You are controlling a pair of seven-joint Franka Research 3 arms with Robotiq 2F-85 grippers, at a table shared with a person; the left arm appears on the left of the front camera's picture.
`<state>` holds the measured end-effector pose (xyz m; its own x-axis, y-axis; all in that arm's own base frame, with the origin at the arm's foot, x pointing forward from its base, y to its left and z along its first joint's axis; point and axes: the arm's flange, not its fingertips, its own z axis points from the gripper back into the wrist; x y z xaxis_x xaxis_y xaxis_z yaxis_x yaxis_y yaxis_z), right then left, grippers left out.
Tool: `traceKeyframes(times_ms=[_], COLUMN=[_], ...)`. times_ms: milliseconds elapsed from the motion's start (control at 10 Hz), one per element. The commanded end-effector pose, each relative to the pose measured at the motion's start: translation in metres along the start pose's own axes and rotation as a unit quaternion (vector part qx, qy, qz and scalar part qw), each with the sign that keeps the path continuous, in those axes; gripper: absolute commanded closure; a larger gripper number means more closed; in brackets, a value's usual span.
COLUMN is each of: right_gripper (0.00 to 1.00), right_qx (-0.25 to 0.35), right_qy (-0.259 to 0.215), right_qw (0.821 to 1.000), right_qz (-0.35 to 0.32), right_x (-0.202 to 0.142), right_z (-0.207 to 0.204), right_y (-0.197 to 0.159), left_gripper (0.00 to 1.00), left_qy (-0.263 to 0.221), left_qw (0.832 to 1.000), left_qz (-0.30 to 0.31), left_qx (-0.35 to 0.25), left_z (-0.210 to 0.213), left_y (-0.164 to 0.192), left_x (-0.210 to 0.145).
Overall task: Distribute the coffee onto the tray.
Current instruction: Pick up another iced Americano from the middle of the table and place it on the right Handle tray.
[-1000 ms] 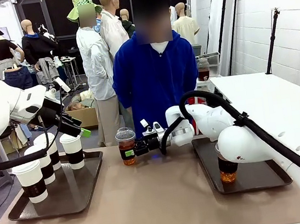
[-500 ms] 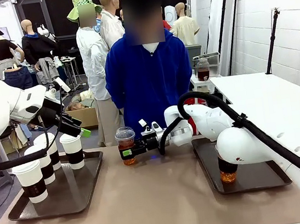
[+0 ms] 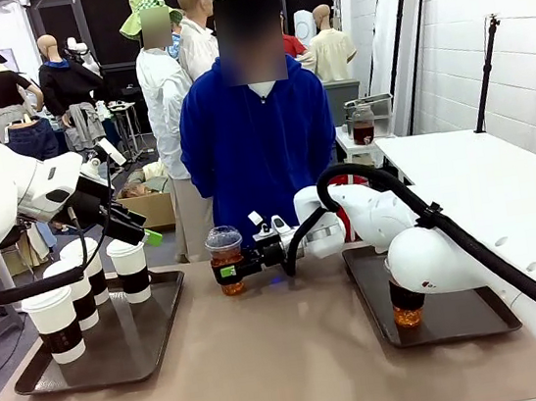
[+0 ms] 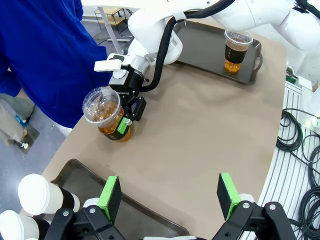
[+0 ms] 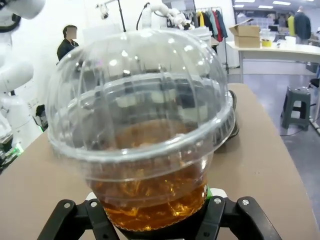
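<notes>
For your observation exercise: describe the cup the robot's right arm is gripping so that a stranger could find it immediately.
Start at the far edge of the brown table, in front of the person in the blue top. There the right end effector grips a clear dome-lidded cup of brown coffee. Unlike its twin on the right tray, it is on no tray.

Clear dome-lidded cup (image 3: 225,258), amber-brown coffee inside, caught between the black right gripper (image 3: 224,272) with its bright green pads (image 4: 122,125). A second clear cup (image 3: 406,303) of the same amber-brown stands on the dark grey right tray (image 3: 461,315). Over on the left tray (image 3: 129,347), dark as well, there are white paper cups (image 3: 130,269) with white lids and dark brown bands. The left gripper (image 4: 169,193) is black, its pads (image 4: 109,192) vivid green. Both arms gleam white, with black cable looping over the right one. The table (image 3: 279,357) is a flat tan-brown. The person (image 3: 259,147) behind wears a deep blue top.
</notes>
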<state>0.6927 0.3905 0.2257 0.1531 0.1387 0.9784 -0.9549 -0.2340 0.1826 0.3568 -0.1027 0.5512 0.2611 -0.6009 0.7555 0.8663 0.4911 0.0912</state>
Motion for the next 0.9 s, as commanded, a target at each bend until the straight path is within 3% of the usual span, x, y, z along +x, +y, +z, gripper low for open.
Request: traceKeyframes(times_ms=[0,500,800], right_gripper=[0.36,0.36,0.36], right_qx=[0.011,0.010,-0.015], right_qy=[0.003,0.001,0.030], right_qw=[1.000,1.000,0.999], right_qz=[0.001,-0.004,-0.007], right_x=[0.035,0.099,0.113], right_z=[0.020,0.098,0.156], right_y=[-0.007,0.018,0.051], left_gripper=[0.00,0.00,0.00], left_qy=[-0.005,-0.005,-0.005], left_qw=[1.000,1.000,1.000], left_qz=[-0.007,-0.007,-0.007], left_qx=[-0.008,-0.008,-0.008], left_z=[-0.001,-0.001,-0.001], left_y=[0.003,0.003,0.003], left_x=[-0.002,-0.002,-0.002])
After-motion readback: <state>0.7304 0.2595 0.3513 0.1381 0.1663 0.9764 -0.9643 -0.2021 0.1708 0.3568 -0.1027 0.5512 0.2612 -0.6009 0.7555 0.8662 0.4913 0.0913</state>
